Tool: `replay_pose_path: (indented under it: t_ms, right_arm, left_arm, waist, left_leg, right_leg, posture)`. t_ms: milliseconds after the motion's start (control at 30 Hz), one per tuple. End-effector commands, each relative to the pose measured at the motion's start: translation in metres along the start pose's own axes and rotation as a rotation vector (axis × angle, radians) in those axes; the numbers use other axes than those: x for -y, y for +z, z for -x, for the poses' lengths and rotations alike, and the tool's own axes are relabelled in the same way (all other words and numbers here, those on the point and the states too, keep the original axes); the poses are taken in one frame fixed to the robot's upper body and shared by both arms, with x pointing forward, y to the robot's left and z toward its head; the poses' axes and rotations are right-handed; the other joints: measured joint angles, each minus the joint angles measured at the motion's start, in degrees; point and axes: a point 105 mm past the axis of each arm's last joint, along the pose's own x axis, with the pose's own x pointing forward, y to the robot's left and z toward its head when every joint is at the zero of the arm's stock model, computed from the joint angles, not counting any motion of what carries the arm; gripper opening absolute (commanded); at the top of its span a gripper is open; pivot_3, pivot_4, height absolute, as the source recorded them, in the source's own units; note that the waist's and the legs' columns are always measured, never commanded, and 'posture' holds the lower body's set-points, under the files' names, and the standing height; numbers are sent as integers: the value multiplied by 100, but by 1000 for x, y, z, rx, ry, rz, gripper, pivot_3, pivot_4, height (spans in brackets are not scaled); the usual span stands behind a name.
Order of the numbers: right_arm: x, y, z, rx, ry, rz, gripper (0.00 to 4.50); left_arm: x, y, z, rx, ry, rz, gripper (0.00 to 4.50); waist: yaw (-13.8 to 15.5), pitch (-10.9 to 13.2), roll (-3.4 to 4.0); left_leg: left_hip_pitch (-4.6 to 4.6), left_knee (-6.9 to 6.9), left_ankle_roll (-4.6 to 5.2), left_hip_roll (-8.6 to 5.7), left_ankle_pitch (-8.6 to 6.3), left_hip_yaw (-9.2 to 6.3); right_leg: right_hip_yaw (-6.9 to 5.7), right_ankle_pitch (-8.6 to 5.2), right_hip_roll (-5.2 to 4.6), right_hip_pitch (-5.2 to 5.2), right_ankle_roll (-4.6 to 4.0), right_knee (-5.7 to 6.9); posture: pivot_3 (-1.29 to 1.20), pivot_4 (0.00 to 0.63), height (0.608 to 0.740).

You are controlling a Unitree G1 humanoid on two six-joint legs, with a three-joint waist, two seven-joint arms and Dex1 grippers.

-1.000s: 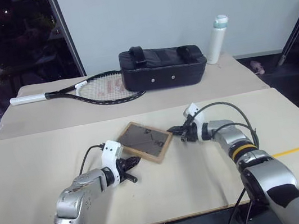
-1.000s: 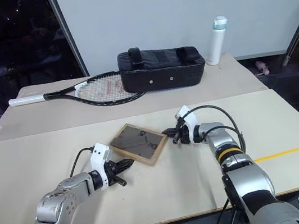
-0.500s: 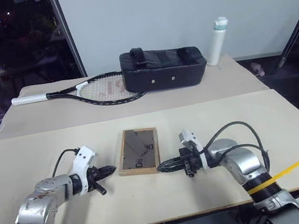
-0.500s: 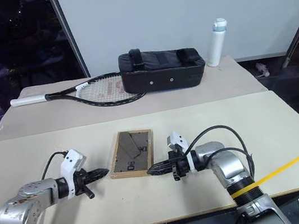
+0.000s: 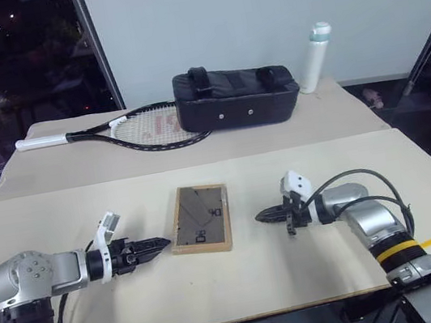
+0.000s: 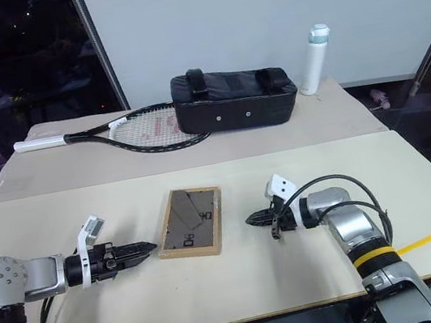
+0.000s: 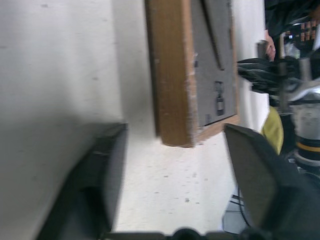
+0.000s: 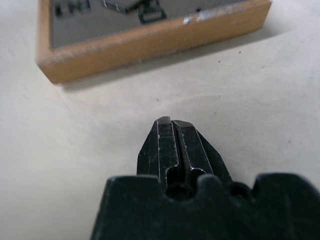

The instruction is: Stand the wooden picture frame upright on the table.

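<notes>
Left eye view gives me the wooden picture frame (image 5: 200, 219) lying flat on the table (image 5: 297, 157), face down, its dark back board up, long sides running toward 12 o'clock. From the frame, my left gripper (image 5: 161, 242) sits at about 8 o'clock, just beside the near left corner and not touching it. My right gripper (image 5: 260, 217) is at about 3 o'clock from the frame, a clear gap of bare table between them, tips aimed at the frame's right edge.

On the left wrist view I see the two fingers (image 7: 102, 165) spread wide apart, nothing between them, the frame's corner just ahead. On the right wrist view the fingers (image 8: 172, 147) are pressed together and empty, with the frame's wooden edge ahead of them.

Toward 12 o'clock from the frame, well apart, a tennis racket (image 5: 137, 130) lies next to a long black bag (image 5: 235, 96); a pale bottle (image 5: 317, 57) stands at the bag's right end.
</notes>
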Motion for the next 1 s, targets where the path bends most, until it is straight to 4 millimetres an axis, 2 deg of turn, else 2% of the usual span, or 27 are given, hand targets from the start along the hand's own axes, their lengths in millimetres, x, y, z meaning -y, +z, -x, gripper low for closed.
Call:
replay_pose_path:
  t_ms: [33,133,233,333,467,567,733,800,900,1000]
  right_arm:
    - [-11,22,-15,63,52,78,0]
    - [-21,20,-22,56,89,92,0]
    - [-23,21,-24,60,89,93,0]
    - [-23,20,-24,64,76,85,0]
    - [-20,16,-19,51,48,76,0]
    - [-17,15,-17,47,39,77,0]
    - [-13,18,-16,56,28,77,0]
    - [-12,19,-14,56,23,80,0]
    - [-6,23,-1,62,-2,71,0]
    - [7,33,27,66,-43,55,0]
  left_arm:
    - [4,-15,-34,-117,-10,27,4475]
    - [12,-24,-52,-183,-35,18,4475]
    - [10,-31,-61,-234,-3,7,4475]
    - [21,-28,-62,-229,-66,3,4475]
    - [16,-16,-52,-160,-42,21,4475]
    - [15,-11,-46,-128,-49,28,3731]
    - [22,-7,-47,-104,-81,23,1971]
    - [25,-6,-50,-94,-101,23,1399]
    - [34,-4,-51,-79,-143,4,1161]
    - [41,0,-44,-60,-182,-22,1150]
  waist:
    - [98,-1,1]
    - [221,-2,3]
    - [282,-4,3]
    - [324,-6,5]
    - [335,-6,5]
    - [327,-6,5]
    - [324,-5,4]
    - [334,-5,4]
    - [341,-5,3]
    - [347,-4,2]
  left_leg:
    - [1,4,-1,0,1,-1]
    - [-2,26,-6,-4,3,-4]
    - [-3,30,-7,-8,2,-3]
    - [-2,29,-7,-8,2,-3]
    - [-3,27,-8,-8,1,-4]
    - [-3,26,-8,-8,1,-3]
    - [-6,19,-8,-8,2,-3]
    - [-5,20,-8,-8,2,-4]
    - [-7,28,-8,-8,2,-3]
    - [-20,30,-8,-8,2,-4]
  right_leg:
    - [-1,0,0,4,1,0]
    - [-3,4,-4,10,8,0]
    - [-3,3,-9,16,11,-6]
    - [-3,3,-9,17,11,-7]
    - [-3,3,-9,16,11,-7]
    - [-3,3,-9,13,11,-7]
    - [-3,3,-9,6,10,-7]
    - [-3,3,-9,9,10,-7]
    - [-3,3,-9,11,11,-8]
    - [-3,3,-9,3,11,-7]
  posture:
    - [0,150,696]
    - [0,150,696]
    - [0,150,696]
    - [0,150,696]
    - [0,150,696]
    - [0,150,696]
    - [0,150,696]
    - [0,150,696]
    - [0,150,696]
    - [0,150,696]
